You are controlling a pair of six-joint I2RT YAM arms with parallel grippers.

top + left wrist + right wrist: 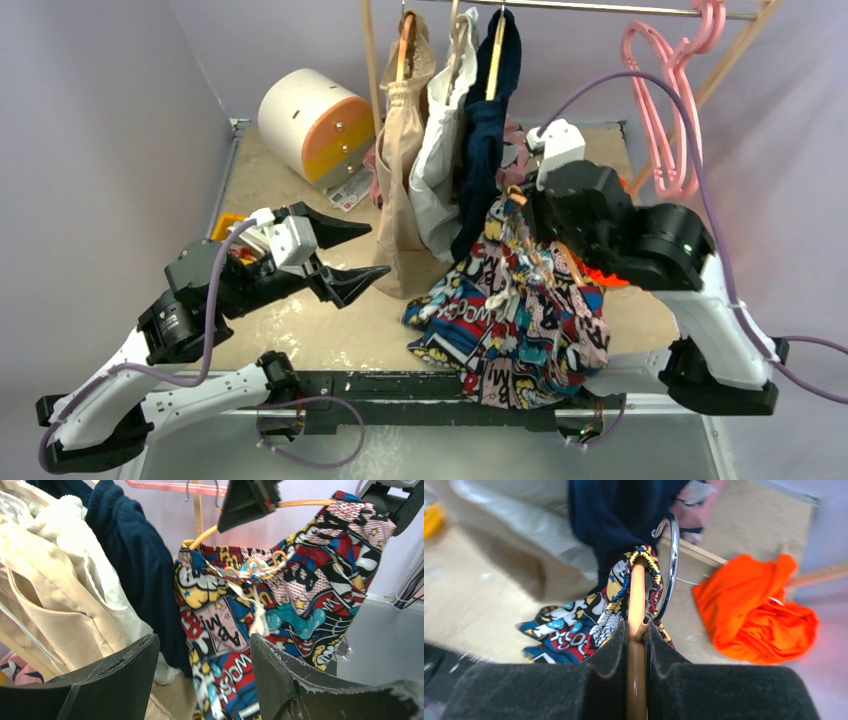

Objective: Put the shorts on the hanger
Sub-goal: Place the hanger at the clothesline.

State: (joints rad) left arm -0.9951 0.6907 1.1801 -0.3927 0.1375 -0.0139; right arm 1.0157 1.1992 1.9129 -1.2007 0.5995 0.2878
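Table: a sand-coloured tabletop (285, 190) is carrying the whole scene, with both arms reaching over it.
Rack clothes: a beige garment (400, 180), a white one (440, 150) and a navy one (490, 120) are hanging from a rail at the back, just left of the work.
Shorts: the comic-book print fabric shorts (520, 310) in blue, red, yellow and white are hanging off the raised hanger, their legs trailing down to the near table edge.
Orange cloth: a plain bright orange garment (759, 610) is lying crumpled on the table beyond the hanger, apart from it.
Right gripper: the right gripper (636, 630) is pinching the hanger's neck between its pads, holding it up off the table.
Left gripper: the left gripper (375, 252) is standing with its jaws wide apart and nothing between them, facing the shorts from the left and not touching them.
Hanger: the thin peach-orange hanger (300, 502) with wavy arms is running through the waist opening.
Hook: its silver metal hook (672, 555) is pointing away from the gripper, towards the navy garment.
Drawstring: the white cord (257, 615) is dangling at the front of the waist.
Done: the waistband is looking gathered over the hanger's arms, so the threading seems largely finished.
Left: judging from here, the bunched waistband is needing spreading so it sits evenly and securely.
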